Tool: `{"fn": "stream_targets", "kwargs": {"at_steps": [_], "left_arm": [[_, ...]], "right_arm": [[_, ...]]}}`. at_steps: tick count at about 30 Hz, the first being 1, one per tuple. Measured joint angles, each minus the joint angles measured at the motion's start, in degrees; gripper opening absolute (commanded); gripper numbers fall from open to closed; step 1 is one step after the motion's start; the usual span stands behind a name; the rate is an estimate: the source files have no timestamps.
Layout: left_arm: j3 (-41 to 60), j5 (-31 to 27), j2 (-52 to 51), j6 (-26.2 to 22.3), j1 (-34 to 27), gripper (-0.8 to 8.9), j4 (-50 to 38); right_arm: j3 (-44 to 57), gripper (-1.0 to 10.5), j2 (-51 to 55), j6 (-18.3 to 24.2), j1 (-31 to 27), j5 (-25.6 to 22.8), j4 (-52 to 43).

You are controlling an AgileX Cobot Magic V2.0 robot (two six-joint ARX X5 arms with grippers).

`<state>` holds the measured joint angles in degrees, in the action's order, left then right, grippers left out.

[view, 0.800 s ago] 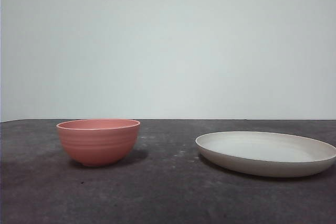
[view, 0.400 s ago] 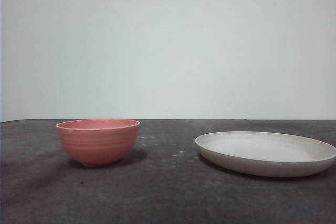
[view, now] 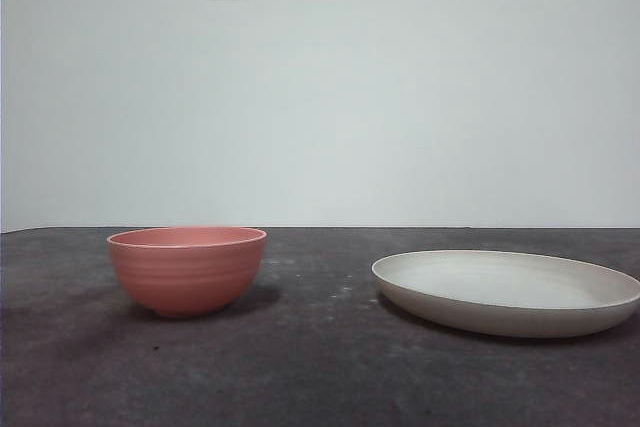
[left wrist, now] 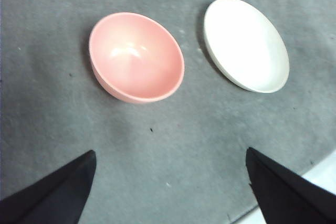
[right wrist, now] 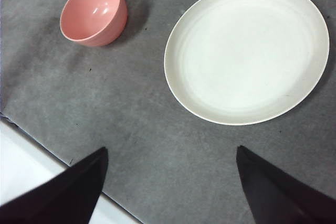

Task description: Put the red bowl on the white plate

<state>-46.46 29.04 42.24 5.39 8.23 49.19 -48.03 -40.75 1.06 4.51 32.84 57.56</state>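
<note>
The left gripper (left wrist: 168,182) hangs above the worktop (view: 320,367) with jaws spread wide and empty; the right gripper (right wrist: 170,182) likewise. The red bowl (view: 187,269) stands beside the white plate (view: 506,292), apart. The reach comes first: descend, straddle the bowl's rim.

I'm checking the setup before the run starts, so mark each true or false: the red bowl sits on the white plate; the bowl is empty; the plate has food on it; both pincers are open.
1. The red bowl sits on the white plate. False: it stands on the table, apart from the plate.
2. The bowl is empty. True.
3. The plate has food on it. False: it is bare.
4. The left pincer and right pincer are open. True.
</note>
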Motion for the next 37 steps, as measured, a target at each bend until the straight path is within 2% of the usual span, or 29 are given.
{"fn": "stream_targets", "kwargs": {"at_steps": [4,13,22,33,37], "left_arm": [[-3.04,-3.28,6.80,0.07,2.58,4.21,-1.75],[-9.64,-14.32,24.92,0.09,9.44,4.36,-5.92],[-14.64,-21.49,40.37,0.04,11.04,4.36,-11.23],[-14.91,-21.77,50.47,0.07,11.04,4.25,-16.52],[-14.91,-21.79,51.25,0.07,11.04,3.04,-17.03]], "right_arm": [[0.00,3.9,0.00,0.00,0.00,0.00,0.00],[0.00,3.9,0.00,-0.02,0.00,0.02,0.00],[0.00,3.9,0.00,-0.68,0.00,0.04,0.00],[0.00,3.9,0.00,-0.90,0.00,0.04,0.00],[0.00,3.9,0.00,-0.90,0.00,0.04,0.00]]}}
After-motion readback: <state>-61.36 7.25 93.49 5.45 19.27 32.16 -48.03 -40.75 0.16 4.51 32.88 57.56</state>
